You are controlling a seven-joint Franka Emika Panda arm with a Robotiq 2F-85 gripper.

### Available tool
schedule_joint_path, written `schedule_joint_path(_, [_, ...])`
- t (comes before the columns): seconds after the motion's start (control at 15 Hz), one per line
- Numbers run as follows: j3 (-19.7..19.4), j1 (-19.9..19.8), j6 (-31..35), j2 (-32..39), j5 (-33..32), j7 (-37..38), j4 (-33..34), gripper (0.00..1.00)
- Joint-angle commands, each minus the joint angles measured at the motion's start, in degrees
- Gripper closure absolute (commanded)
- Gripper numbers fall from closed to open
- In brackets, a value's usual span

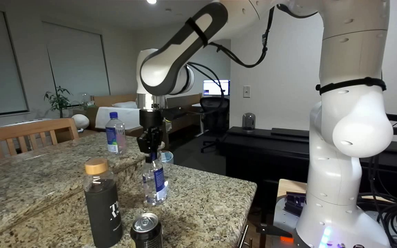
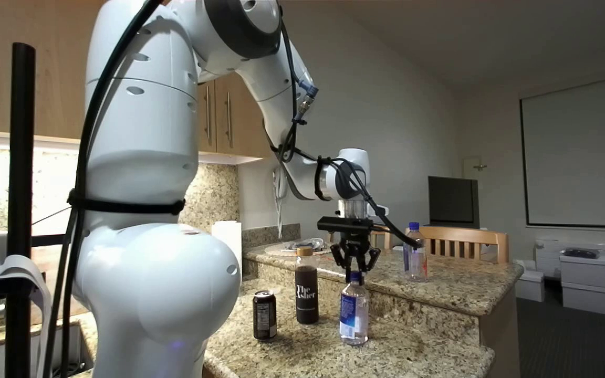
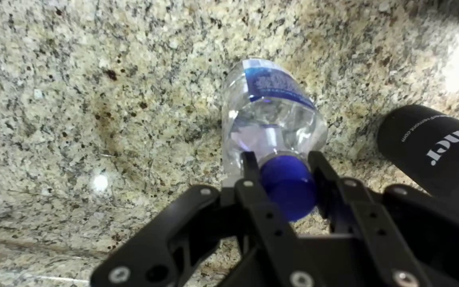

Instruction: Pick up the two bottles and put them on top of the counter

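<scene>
The small clear plastic water bottle with a blue label (image 2: pixel 354 311) is directly beneath the black two-fingered gripper (image 3: pixel 284 165), at 6 o'clock from it in both exterior views, long axis upright or very nearly so; in the wrist view its body runs off between 11 and 12 o'clock. The gripper has its fingers (image 3: pixel 250 169) closed against opposite sides of the dark blue plastic cap (image 3: pixel 289 187), gripping it. Below is the lower level of the speckled beige-brown granite worktop (image 1: pixel 202 193); with a see-through base, it is hard to say whether the bottle rests there or is just clear of it.

The move turns on height. The worktop's raised granite ledge (image 1: pixel 47 165) carries the matching clear plastic bottle with blue cap and label (image 1: pixel 115 133), at 10 o'clock from the gripper in an exterior view. I judge that one placed; this one should want a lift toward 12 o'clock past the ledge's edge, then a carry toward 10.

Writing: the tall matte black bottle with a tan lid (image 2: pixel 306 289) says "The Asher", and the wrist view adds smaller print ending "Fremont.com". The brand on the blue labels cannot be made out, nor the fine print on the dark metal drink can (image 2: pixel 264 315).
</scene>
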Motion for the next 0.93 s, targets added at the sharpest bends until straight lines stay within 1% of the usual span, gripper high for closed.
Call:
schedule_joint_path(0.0, [1.0, -0.4, -4.4, 0.7, 3.1, -0.6, 3.9, 0.84])
schedule_joint_path(0.27, [2.1, 0.1, -9.2, 2.2, 5.7, -0.6, 9.3, 0.84])
schedule_joint_path(0.47, [3.3, 0.6, -12.0, 3.8, 6.5, 0.1, 14.0, 0.84])
schedule_joint_path(0.73, [4.6, 1.8, -14.1, 6.4, 4.4, 2.7, 20.8, 0.84])
schedule_joint_path(0.87, [5.1, 2.8, -14.7, 8.1, 2.5, 5.3, 24.9, 0.84])
